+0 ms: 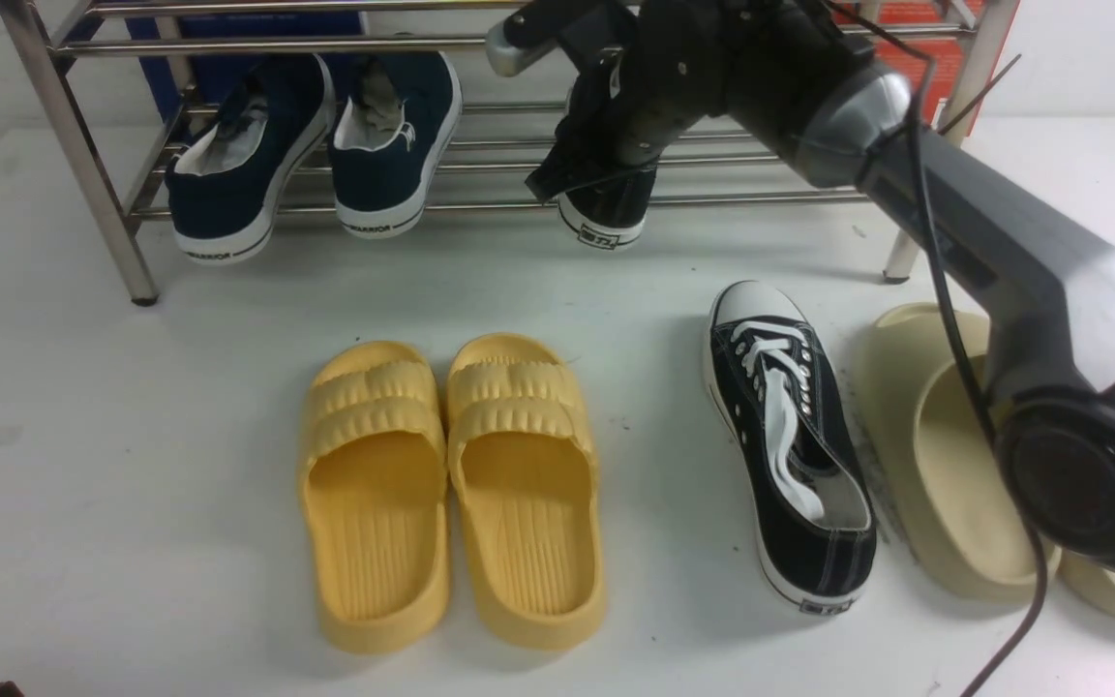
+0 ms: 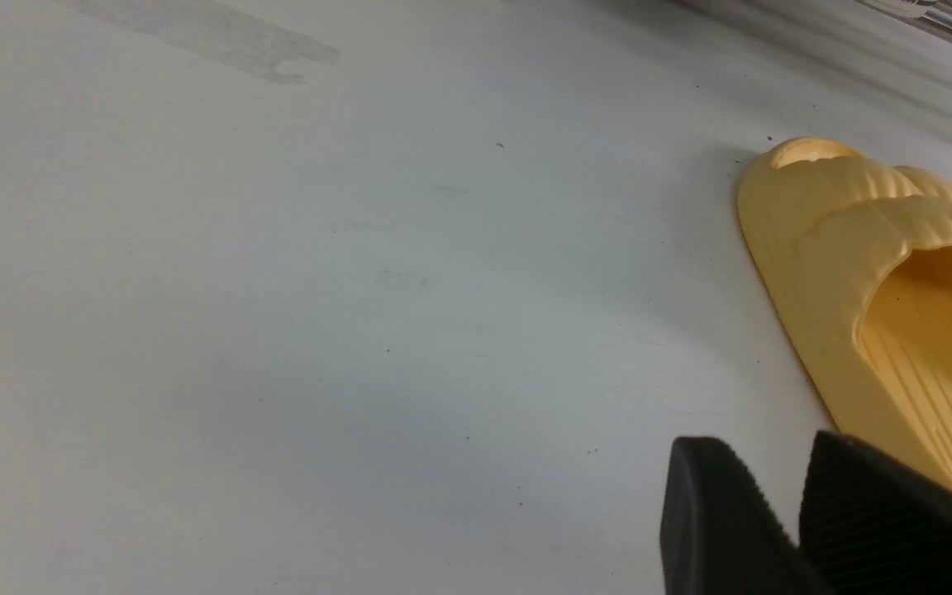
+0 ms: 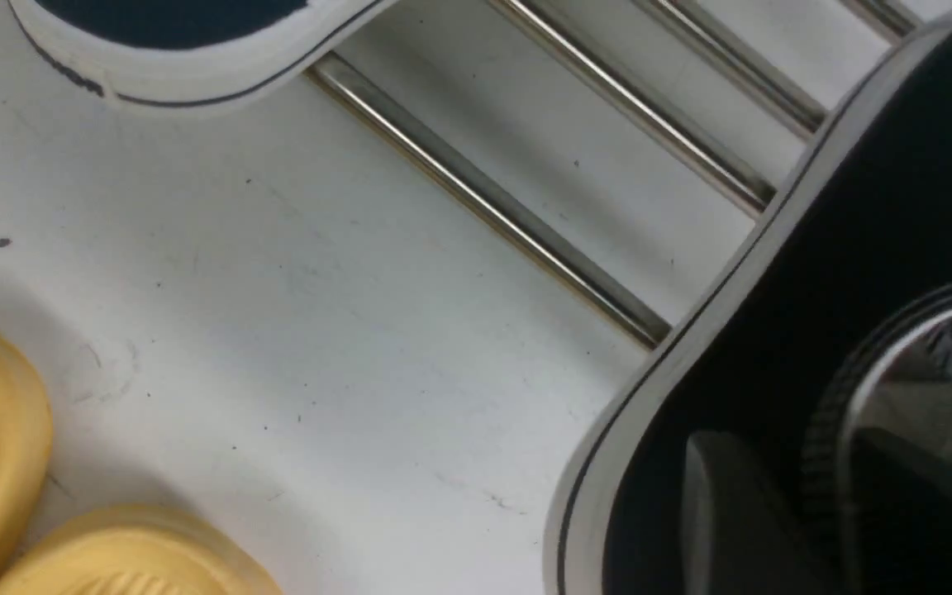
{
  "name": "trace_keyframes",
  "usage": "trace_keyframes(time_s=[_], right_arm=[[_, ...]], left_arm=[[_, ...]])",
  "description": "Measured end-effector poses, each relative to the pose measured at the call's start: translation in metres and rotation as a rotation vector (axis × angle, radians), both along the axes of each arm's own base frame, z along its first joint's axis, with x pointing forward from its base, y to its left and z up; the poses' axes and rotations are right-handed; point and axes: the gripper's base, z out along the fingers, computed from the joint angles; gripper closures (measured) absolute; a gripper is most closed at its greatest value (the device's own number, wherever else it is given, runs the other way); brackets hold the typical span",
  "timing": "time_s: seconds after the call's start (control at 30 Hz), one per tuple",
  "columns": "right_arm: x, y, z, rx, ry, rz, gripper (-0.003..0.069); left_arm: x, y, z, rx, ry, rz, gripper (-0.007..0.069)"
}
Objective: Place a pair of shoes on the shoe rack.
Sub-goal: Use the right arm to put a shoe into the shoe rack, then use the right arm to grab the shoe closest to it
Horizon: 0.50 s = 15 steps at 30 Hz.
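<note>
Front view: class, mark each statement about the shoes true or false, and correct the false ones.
1. Two navy shoes sit on the shoe rack. True.
2. Both black sneakers lie on the floor. False: one black sneaker does; the other sneaker is up at the rack.
3. The yellow slides stand side by side on the floor. True.
4. The lying sneaker's laces are black. False: the laces are white.

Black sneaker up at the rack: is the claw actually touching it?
Touching. In the right wrist view the right gripper is opening around the black sneaker's collar, one finger inside, one outside.
</note>
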Motion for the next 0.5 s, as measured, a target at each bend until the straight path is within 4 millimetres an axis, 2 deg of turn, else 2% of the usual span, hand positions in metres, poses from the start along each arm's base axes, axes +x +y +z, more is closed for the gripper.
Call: trace_keyframes(time_s=[0.17,0.33,0.47,0.5], right_arm=[[-0.01,0.003,0.025,0.02,-0.054,0.019,0.0363],[-0.022,0.003,0.034,-0.01,-0.001,0.022,0.0356],[-0.047,-0.003,0.054,-0.042,0.11,-0.003,0.0364],[-0.059,-0.005,0.069,-0.034,0.13,-0.012,0.0377]], left_arm=[[0.0,0.0,0.0,0.0,0.0,0.0,0.0433],[0.0,0.0,0.0,0.0,0.0,0.0,0.0428],[0.0,0.0,0.0,0.0,0.0,0.0,0.0428],[0.0,0.0,0.0,0.0,0.0,0.0,0.0428]])
